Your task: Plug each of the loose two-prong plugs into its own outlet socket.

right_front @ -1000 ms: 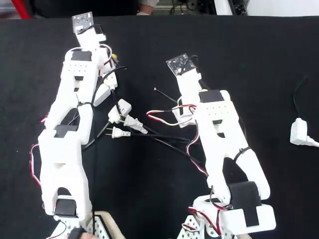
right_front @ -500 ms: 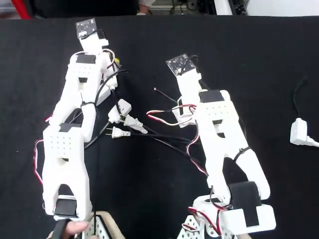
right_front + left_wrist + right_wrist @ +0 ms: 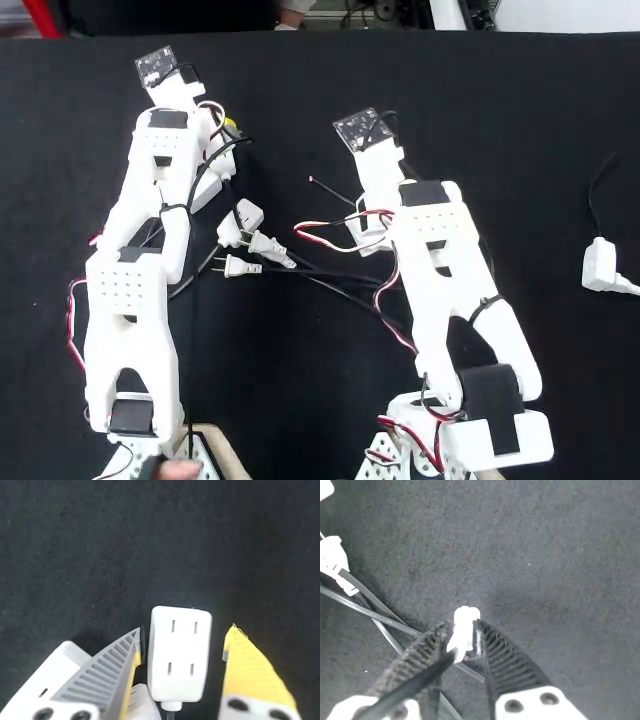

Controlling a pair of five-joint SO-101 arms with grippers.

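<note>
**Desk** (image 3: 520,110): covered in black. Both arms stand at its near edge.

**Left gripper** (image 3: 185,629): the fingers are apart, one on either side of a white outlet block (image 3: 180,655). The grey finger (image 3: 107,665) lies against one side of the block. The yellow finger (image 3: 250,670) stands just clear of the other side, so the block is not clamped. The outlet block lies flat on the desk, face up, showing two pairs of slots. A second white block (image 3: 50,672) sits just beside the grey finger, and what it is cannot be told.

**Right gripper** (image 3: 461,626): the fingers are closed on a small white plug (image 3: 465,615), gripping it by its sides. The end of the plug projects past the fingertips. Black cables (image 3: 365,612) cross the desk under and beside the gripper.

**Loose plugs**, high view: two lie on the left half of the desk, between the arms.
- The near plug (image 3: 240,266) has its prongs pointing toward the left edge.
- The far plug (image 3: 270,247) lies just beside it, its prongs angled toward the left arm.

Dark cords run from both across the desk and pass under the right arm.

**Other item**: a white adapter (image 3: 600,265) with a cord lies near the right edge, well apart from the plugs and both arms.
</note>
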